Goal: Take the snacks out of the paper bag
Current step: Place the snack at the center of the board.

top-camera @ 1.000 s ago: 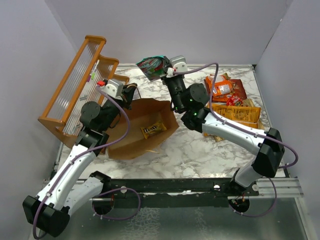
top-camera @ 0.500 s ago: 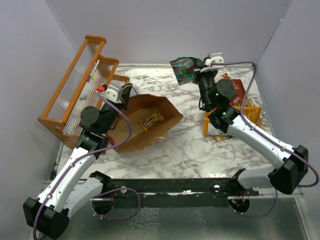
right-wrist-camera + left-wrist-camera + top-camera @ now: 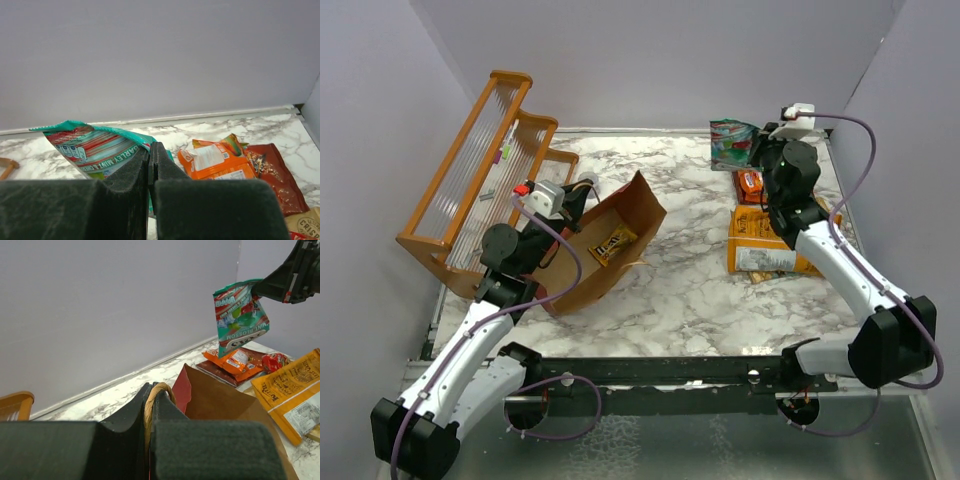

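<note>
The paper bag (image 3: 610, 250) lies tilted open at centre left, dark red outside, brown inside, with a small yellow-brown packet (image 3: 613, 240) in it. My left gripper (image 3: 582, 196) is shut on the bag's twine handle (image 3: 152, 400) and holds that edge up. My right gripper (image 3: 757, 148) is shut on the teal packet (image 3: 730, 142), held in the air at the back right; it also shows in the right wrist view (image 3: 95, 147) and the left wrist view (image 3: 240, 315). Below it lie the orange packet (image 3: 750, 182), the dark red Doritos bag (image 3: 272, 177) and the large orange-yellow chip bag (image 3: 765, 245).
An orange wooden rack (image 3: 485, 165) stands at the back left, close behind the left arm. A small red packet (image 3: 274, 361) lies by the orange packet. The back wall and right wall are close to the right gripper.
My right gripper has carried the teal packet from above the bag to the back right. The bag has been pulled more upright and narrower by the left gripper.
</note>
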